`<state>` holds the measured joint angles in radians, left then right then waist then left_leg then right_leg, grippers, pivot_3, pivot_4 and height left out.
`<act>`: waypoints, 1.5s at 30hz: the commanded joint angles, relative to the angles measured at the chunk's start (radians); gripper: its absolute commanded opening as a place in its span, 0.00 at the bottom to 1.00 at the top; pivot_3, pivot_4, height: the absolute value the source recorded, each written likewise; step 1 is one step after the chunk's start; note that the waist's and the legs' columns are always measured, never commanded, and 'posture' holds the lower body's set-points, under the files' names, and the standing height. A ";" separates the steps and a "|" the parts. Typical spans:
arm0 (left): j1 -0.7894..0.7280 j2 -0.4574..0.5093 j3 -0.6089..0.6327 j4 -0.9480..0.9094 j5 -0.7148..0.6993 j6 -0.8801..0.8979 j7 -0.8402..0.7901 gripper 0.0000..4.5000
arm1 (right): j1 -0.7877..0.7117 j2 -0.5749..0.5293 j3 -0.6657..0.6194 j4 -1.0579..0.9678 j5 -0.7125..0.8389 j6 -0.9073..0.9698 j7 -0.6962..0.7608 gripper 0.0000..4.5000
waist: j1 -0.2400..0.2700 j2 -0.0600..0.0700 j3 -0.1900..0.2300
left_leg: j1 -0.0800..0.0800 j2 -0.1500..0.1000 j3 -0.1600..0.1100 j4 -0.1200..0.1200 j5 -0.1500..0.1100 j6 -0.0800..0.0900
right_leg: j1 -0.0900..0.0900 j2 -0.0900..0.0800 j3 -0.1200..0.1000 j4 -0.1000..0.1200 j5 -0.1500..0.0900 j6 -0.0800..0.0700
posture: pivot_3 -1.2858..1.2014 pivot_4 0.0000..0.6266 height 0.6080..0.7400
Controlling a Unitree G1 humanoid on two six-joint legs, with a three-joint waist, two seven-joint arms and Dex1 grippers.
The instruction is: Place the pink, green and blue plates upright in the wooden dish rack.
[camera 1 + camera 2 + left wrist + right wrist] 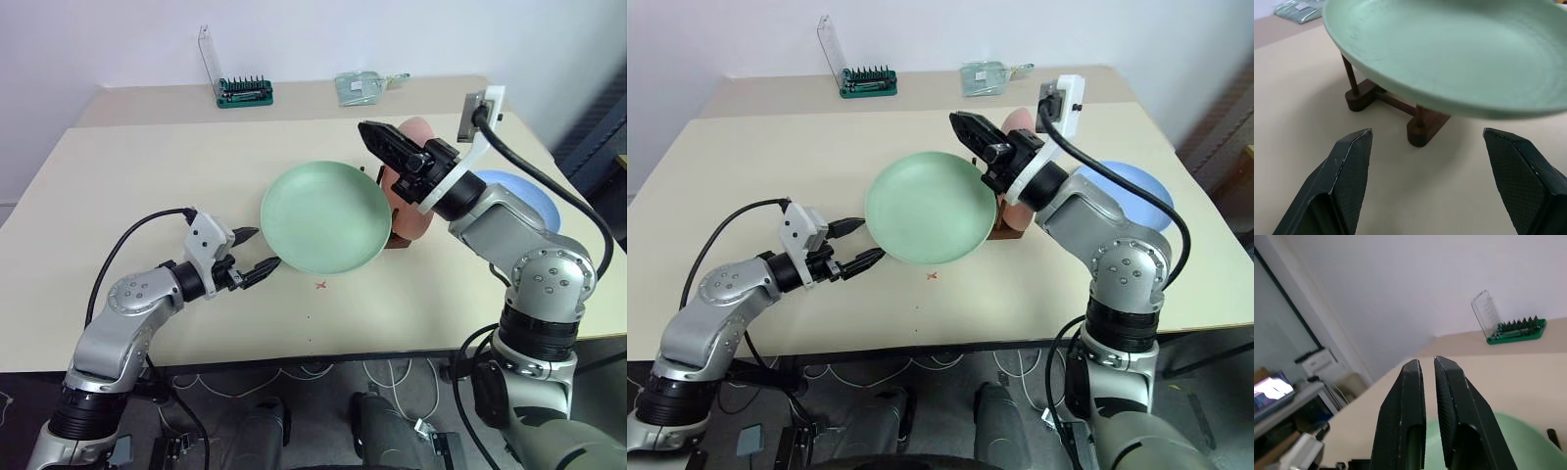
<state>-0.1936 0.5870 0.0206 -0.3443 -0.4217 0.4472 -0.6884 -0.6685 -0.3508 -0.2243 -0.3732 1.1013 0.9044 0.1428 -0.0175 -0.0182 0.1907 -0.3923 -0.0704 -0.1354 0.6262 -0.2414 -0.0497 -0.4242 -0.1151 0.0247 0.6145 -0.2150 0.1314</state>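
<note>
Left gripper point(253, 253): fingers spread, empty, at the near-left rim of the green plate point(326, 217). Right gripper point(373, 136): fingers closed together, holding nothing, above the plate's far-right rim. Green plate leans tilted against the wooden dish rack point(1400, 105). Pink plate point(411, 186) stands in the rack. Blue plate point(1129, 191) lies flat, far right.

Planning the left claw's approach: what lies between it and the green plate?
Nothing: bare tabletop between the open left claw and the green plate's rim, seen in the left wrist view.

Green plate point(325, 217) tilted against wooden dish rack point(1396, 105); pink plate point(409, 186) upright in rack; blue plate point(529, 196) flat beyond.
</note>
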 commanded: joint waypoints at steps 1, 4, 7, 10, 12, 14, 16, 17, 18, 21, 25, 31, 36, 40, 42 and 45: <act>-0.006 -0.013 0.011 -0.005 0.003 -0.011 0.008 0.82 | -0.010 -0.094 0.068 -0.085 -0.097 -0.040 0.104 0.08 | 0.000 0.000 0.000 | 0.000 0.000 0.000 0.000 0.000 0.000 | 0.000 0.000 0.000 0.000 0.000 0.000 | 0.52 0.24 1.00; -0.005 -0.020 0.012 0.002 0.009 -0.014 0.014 0.82 | -0.001 -0.167 0.119 -0.104 -0.184 -0.066 0.168 0.08 | 0.001 0.000 0.000 | 0.000 0.000 0.000 0.000 0.000 0.000 | 0.000 0.000 0.000 0.000 0.000 0.000 | 0.52 0.24 1.00; -0.010 -0.030 0.013 0.006 0.010 -0.016 0.022 0.82 | 0.010 -0.289 0.164 -0.128 -0.290 -0.116 0.289 0.08 | 0.002 0.000 0.000 | 0.000 0.000 0.000 0.000 0.000 0.000 | 0.000 0.000 0.000 0.000 0.000 0.000 | 0.52 0.24 1.00; -0.014 -0.038 0.010 0.009 0.016 -0.016 0.027 0.83 | 0.040 -0.431 0.150 -0.147 -0.344 -0.162 0.435 0.14 | 0.007 0.000 0.000 | -0.001 0.000 0.001 0.001 -0.001 0.001 | 0.000 -0.001 0.000 -0.001 0.000 0.001 | 0.52 0.24 1.00; -0.014 -0.043 0.010 0.009 0.017 -0.017 0.026 0.83 | 0.062 -0.486 0.150 -0.153 -0.376 -0.188 0.489 0.28 | 0.007 0.000 0.000 | -0.001 0.000 0.001 0.002 -0.001 0.002 | 0.001 -0.001 0.000 -0.002 0.000 0.001 | 0.52 0.24 1.00; -0.016 -0.050 0.007 0.015 0.021 -0.020 0.025 0.83 | 0.121 -0.559 0.180 -0.179 -0.493 -0.295 0.556 0.49 | 0.006 0.000 0.000 | -0.001 0.000 0.001 0.002 -0.001 0.002 | 0.001 -0.001 0.000 -0.002 0.000 0.001 | 0.52 0.24 1.00; -0.021 -0.058 0.002 0.024 0.025 -0.023 0.025 0.83 | 0.197 -0.614 0.208 -0.200 -0.614 -0.406 0.607 0.71 | 0.006 0.000 0.000 | -0.001 0.000 0.001 0.001 -0.001 0.002 | 0.001 -0.001 0.000 -0.002 -0.001 0.001 | 0.52 0.24 1.00; -0.026 -0.063 -0.002 0.031 0.028 -0.026 0.025 0.83 | 0.257 -0.635 0.208 -0.208 -0.650 -0.449 0.633 0.81 | 0.006 0.000 0.000 | -0.001 0.000 0.002 0.001 -0.001 0.002 | 0.001 -0.001 0.000 -0.002 -0.001 0.001 | 0.52 0.24 1.00; -0.029 -0.067 -0.004 0.035 0.030 -0.027 0.025 0.83 | 0.296 -0.645 0.206 -0.210 -0.669 -0.476 0.650 0.81 | 0.007 0.000 0.000 | -0.001 0.000 0.002 0.002 -0.001 0.002 | 0.001 -0.001 0.000 -0.002 -0.001 0.001 | 0.52 0.24 1.00; -0.035 -0.074 -0.007 0.045 0.033 -0.029 0.019 0.83 | 0.396 -0.686 0.223 -0.173 -0.847 -0.688 0.685 0.81 | 0.007 0.000 0.000 | -0.001 0.000 0.002 0.003 -0.001 0.002 | 0.002 -0.002 0.000 -0.002 -0.001 0.002 | 0.52 0.24 1.00; -0.043 -0.078 -0.008 0.059 0.036 -0.034 0.008 0.83 | 0.471 -0.676 0.220 -0.136 -0.942 -0.849 0.709 0.81 | 0.005 0.000 0.000 | 0.000 0.000 0.003 0.002 -0.001 0.002 | 0.002 -0.002 0.000 -0.002 -0.001 0.002 | 0.52 0.24 1.00; -0.063 -0.090 -0.018 0.085 0.046 -0.042 -0.002 0.83 | 0.584 -0.613 0.279 -0.009 -1.161 -1.148 0.635 0.81 | 0.008 -0.001 0.000 | 0.000 0.000 0.003 0.002 -0.001 0.002 | 0.003 -0.002 0.000 -0.003 -0.001 0.002 | 0.52 0.24 1.00; -0.063 -0.092 -0.019 0.091 0.049 -0.048 -0.004 0.83 | 0.622 -0.599 0.282 0.037 -1.218 -1.249 0.633 0.81 | 0.005 0.000 0.000 | 0.000 -0.001 0.002 0.003 -0.001 0.002 | 0.003 -0.002 0.000 -0.002 -0.001 0.002 | 0.52 0.24 1.00; -0.064 -0.094 -0.018 0.096 0.052 -0.051 -0.003 0.83 | 0.630 -0.619 0.275 0.089 -1.255 -1.355 0.635 0.81 | 0.006 0.000 0.000 | 0.001 0.000 0.002 0.003 -0.001 0.002 | 0.004 -0.002 0.000 -0.002 -0.001 0.001 | 0.52 0.24 1.00; -0.064 -0.095 -0.018 0.095 0.052 -0.052 -0.003 0.83 | 0.631 -0.608 0.262 0.106 -1.253 -1.390 0.617 0.81 | 0.006 -0.001 0.000 | 0.001 -0.001 0.002 0.003 -0.001 0.002 | 0.005 -0.002 0.000 -0.002 -0.001 0.002 | 0.52 0.24 1.00; -0.065 -0.099 -0.019 0.100 0.053 -0.055 -0.002 0.83 | 0.647 -0.635 0.271 0.189 -1.337 -1.493 0.594 0.81 | 0.007 -0.001 0.000 | 0.001 0.000 0.002 0.003 -0.001 0.002 | 0.005 -0.002 0.000 -0.002 -0.001 0.001 | 0.52 0.24 1.00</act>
<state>-0.2477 0.4885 -0.0061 -0.2357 -0.3772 0.4183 -0.6894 -0.0350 -0.9655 0.0665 -0.2166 -0.1959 -0.5276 0.7558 -0.0110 -0.0188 0.1906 -0.3910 -0.0710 -0.1331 0.6294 -0.2428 -0.0476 -0.4193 -0.1168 0.0251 0.6121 -0.2161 0.1329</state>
